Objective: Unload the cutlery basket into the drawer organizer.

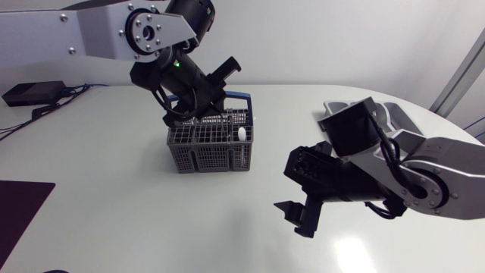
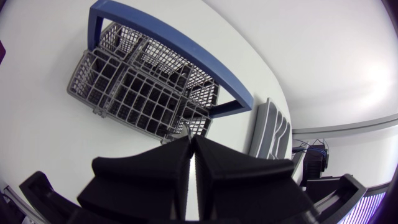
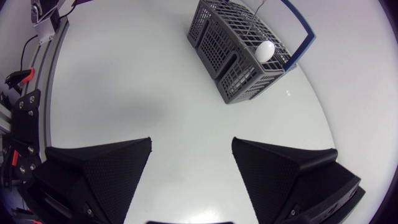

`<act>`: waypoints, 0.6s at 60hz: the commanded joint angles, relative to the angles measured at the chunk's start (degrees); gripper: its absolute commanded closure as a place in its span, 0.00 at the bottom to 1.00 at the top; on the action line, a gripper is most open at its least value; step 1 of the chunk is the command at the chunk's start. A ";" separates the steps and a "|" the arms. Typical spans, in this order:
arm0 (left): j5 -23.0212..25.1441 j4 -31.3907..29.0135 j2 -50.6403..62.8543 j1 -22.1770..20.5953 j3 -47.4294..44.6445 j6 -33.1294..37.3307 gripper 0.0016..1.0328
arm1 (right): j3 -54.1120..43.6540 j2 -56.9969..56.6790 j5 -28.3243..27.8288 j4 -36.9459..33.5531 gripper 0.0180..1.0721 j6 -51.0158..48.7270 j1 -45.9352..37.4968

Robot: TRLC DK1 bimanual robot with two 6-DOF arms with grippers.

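Left gripper (image 2: 191,138): fingers drawn together, only a hairline pale slit between the pads. A small thin tip shows at the fingertips; cannot tell whether anything is pinched there. In the head view the left gripper (image 1: 227,70) hangs above the far side of the cutlery basket (image 1: 208,144), clear of its rim, and points down toward it.

Right gripper (image 3: 191,146): fingers spread wide, nothing between them, bare table (image 3: 155,81) under the gap. In the head view the right gripper (image 1: 294,220) sits low over the table (image 1: 114,189), well apart from the basket, on its right and nearer the front edge.

Cutlery basket (image 2: 137,93): grey mesh, upright on the table near the middle, blue handle (image 2: 174,43) arched over it. A white rounded piece (image 3: 265,51) stands in a compartment at the end of the basket (image 3: 239,50) nearest my right arm; it also shows in the head view (image 1: 241,135). Contents of the other compartments too dark to make out.

Drawer organizer (image 2: 267,127): grey, divided into slots, flat on the table to the right of the basket as the left wrist sees it. In the head view the organizer (image 1: 394,114) lies behind the right arm, partly covered by it
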 commanded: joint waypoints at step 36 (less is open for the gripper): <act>-4.17 2.05 -13.64 -2.34 -7.65 -0.38 0.96 | -2.55 -5.20 2.76 -0.52 0.12 2.65 2.15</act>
